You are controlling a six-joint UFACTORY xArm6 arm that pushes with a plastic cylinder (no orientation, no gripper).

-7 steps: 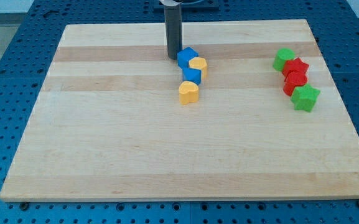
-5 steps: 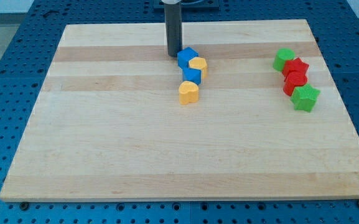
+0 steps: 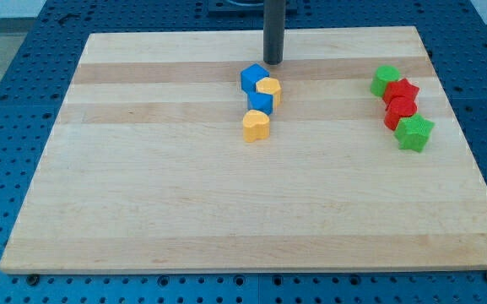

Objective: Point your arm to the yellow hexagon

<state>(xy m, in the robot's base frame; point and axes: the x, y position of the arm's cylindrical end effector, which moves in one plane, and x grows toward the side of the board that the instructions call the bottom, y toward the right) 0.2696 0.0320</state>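
Camera view shows my tip (image 3: 273, 62) near the counter's (image 3: 142, 211) top edge, bare, touching no block. Just below it, toward the counter's middle, the yellow hexagon (image 3: 268, 88) sits against two blue blocks (image 3: 253, 77).

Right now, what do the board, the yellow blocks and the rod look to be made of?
Board: pale wood, matte, with visible grain and plank strips. Yellow blocks: smooth, uniformly coloured, probably painted wood or plastic; I cannot tell which. Rod, ending at my tip: dark, faintly glossy, likely metal or plastic.
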